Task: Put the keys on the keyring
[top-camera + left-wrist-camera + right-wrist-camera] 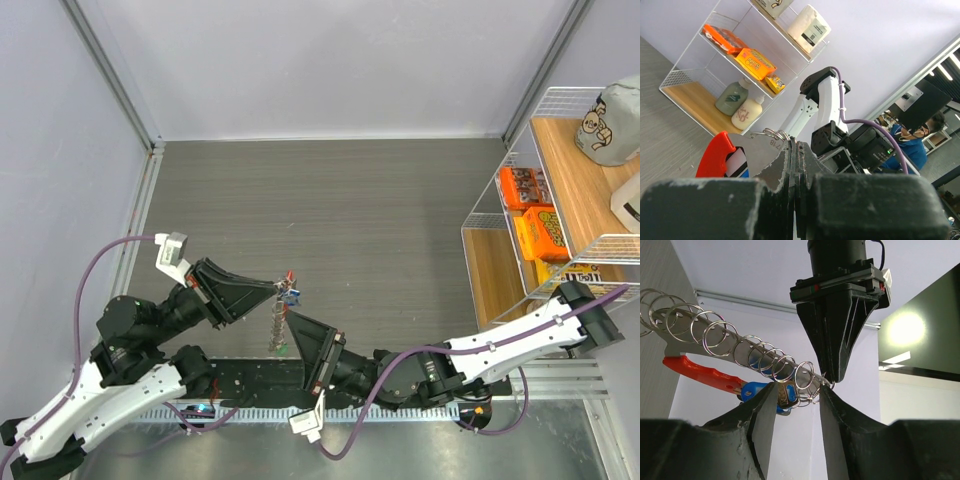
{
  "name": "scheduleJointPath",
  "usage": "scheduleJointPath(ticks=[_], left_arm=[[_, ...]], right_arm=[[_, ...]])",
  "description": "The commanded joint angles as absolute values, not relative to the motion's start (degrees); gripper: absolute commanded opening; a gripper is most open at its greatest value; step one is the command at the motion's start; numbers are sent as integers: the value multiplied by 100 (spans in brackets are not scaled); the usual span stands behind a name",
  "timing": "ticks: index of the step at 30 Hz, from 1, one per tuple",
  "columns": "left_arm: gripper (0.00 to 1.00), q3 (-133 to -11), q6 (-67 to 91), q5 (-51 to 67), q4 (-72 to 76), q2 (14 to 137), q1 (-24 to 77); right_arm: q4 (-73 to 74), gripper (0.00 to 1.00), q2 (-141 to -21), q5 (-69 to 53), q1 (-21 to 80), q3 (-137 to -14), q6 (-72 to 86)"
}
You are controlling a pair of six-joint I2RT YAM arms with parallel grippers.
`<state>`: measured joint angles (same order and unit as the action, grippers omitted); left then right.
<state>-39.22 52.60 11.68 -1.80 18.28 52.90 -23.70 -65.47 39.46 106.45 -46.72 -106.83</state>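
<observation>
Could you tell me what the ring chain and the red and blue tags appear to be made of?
Ring chain: shiny silvery metal, catching bright glints. Red tag and blue tag: likely plastic, smooth, evenly coloured, slightly glossy.

Wire shelf, orange snack boxes, two bottles

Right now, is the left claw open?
No, the left claw is shut, its fingers pinched together on the end of the keyring.
</observation>
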Motion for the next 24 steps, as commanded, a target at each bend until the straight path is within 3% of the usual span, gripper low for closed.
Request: scheduleJointPath(ticks=[1,24], left_arm=[[0,-4113,5335,1160,18,1732,5274],[0,-4008,5388,1239,18,1617,5282]], right_arm=[[-2970,44,-6671,3841,10573,-4843,-11188],[-3559,34,-7110,3674,10389,-5150,-12059]])
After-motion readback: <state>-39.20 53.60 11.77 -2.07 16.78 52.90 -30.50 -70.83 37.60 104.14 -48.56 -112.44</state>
